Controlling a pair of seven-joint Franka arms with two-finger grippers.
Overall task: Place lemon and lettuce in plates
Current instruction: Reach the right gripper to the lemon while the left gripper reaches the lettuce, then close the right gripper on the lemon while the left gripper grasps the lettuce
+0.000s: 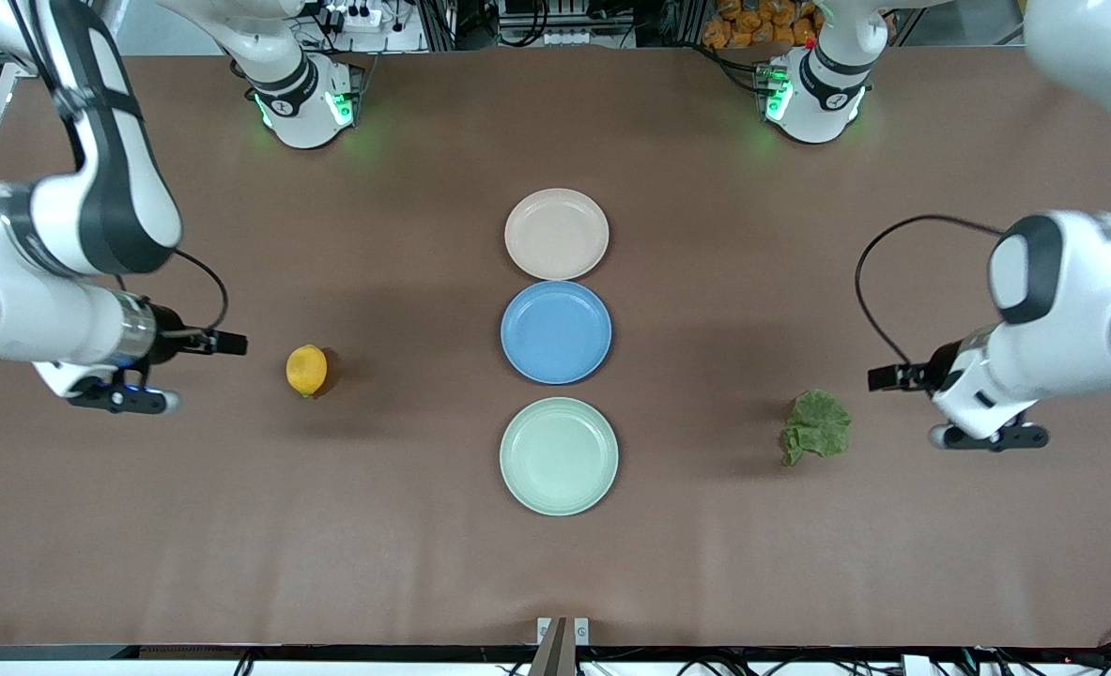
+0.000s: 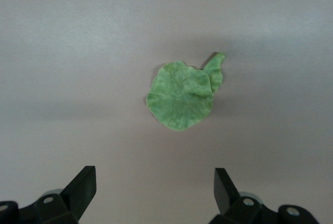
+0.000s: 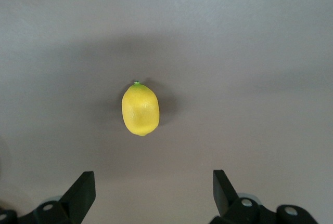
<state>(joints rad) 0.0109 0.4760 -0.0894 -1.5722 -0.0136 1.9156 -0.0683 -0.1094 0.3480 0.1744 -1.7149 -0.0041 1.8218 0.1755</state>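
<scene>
The yellow lemon (image 1: 306,369) lies on the brown table toward the right arm's end; it also shows in the right wrist view (image 3: 140,109). My right gripper (image 1: 121,398) hovers open and empty over the table beside it (image 3: 154,190). The ruffled green lettuce (image 1: 816,427) lies toward the left arm's end and shows in the left wrist view (image 2: 184,94). My left gripper (image 1: 989,436) hovers open and empty over the table beside it (image 2: 155,187). The beige-pink plate (image 1: 556,234) and the mint green plate (image 1: 559,455) lie empty in the table's middle.
A blue plate (image 1: 556,331) lies empty between the two other plates, almost touching the beige-pink one. The arms' bases (image 1: 303,99) (image 1: 810,94) stand along the table's edge farthest from the front camera.
</scene>
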